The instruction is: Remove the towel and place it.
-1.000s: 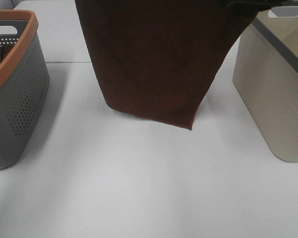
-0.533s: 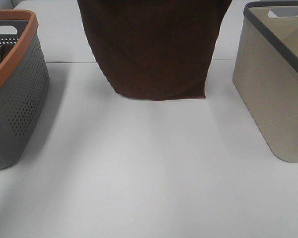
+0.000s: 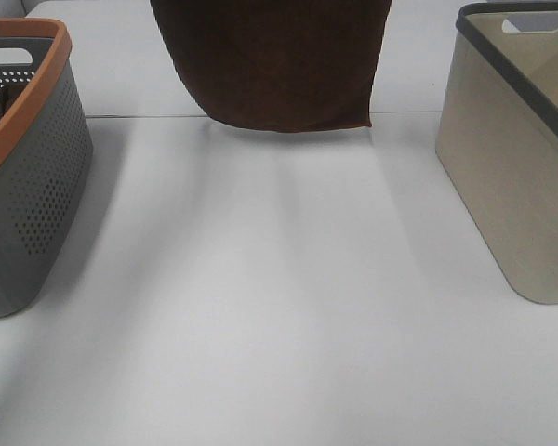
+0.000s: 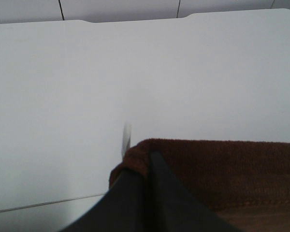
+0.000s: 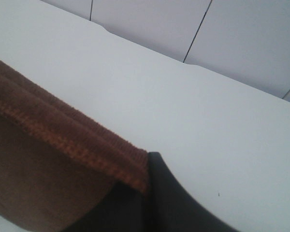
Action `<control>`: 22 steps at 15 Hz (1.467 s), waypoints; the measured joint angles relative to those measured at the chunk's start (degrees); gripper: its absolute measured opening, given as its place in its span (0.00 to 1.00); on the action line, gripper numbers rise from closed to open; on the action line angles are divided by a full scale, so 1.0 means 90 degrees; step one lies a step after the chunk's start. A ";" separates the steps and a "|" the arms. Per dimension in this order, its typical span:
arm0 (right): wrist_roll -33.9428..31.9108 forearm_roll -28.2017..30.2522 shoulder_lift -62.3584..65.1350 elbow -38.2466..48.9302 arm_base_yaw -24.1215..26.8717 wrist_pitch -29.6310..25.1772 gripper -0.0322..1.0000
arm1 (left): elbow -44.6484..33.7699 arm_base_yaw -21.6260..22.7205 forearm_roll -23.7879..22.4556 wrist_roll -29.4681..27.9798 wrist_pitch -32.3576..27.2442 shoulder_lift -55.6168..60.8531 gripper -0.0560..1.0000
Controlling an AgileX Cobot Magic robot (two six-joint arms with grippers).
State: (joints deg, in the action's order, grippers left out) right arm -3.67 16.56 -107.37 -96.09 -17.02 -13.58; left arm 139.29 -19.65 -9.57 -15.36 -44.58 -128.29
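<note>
Plainly, the towel [image 3: 279,60] is a soft, light thing: it hangs limp in folds, has no stiffness of its own, and will likely sag wherever it is not held. Its nap looks grippy rather than slick, so a pinch on the thick hem at a corner should be the surest hold, with one corner to each side so that it spreads flat.

That is how it is held. The left gripper [image 4: 147,163] has its dark fingers [image 4: 128,198] closed tight on one bunched upper corner, and the right gripper [image 5: 147,166] is pinched fully onto the hem at the other. The cloth runs taut between the two sets of fingertips and drops straight below them, clear of the white table [image 3: 279,307].

It is dark brown with a short fuzzy pile and a stitched border of lighter, rusty thread. No label shows.

Well off to the left gripper's side stands a grey basket [image 3: 28,186] with an orange rim, and off to the right gripper's side a beige basket [image 3: 511,167] with a grey rim.
</note>
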 joint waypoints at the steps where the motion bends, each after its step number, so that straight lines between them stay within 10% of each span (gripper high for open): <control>1: -0.0006 0.0000 -0.0051 0.0000 0.0006 -0.0038 0.03 | -0.0032 0.0000 0.0000 0.0000 0.0000 -0.0006 0.05; 10: -0.0070 -0.1063 -0.0306 0.0045 -0.0038 -0.2215 0.03 | -0.0248 -0.0089 0.0382 0.0357 -0.2476 -0.0331 0.05; 22: 0.0108 -0.1534 -0.0306 0.1031 -0.0019 -0.3476 0.03 | -0.1878 -0.0172 0.1280 0.0503 -0.2687 -0.0318 0.05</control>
State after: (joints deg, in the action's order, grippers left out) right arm -2.69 2.75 -110.12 -86.80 -17.19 -44.86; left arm 122.38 -21.20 1.95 -10.83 -68.75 -131.15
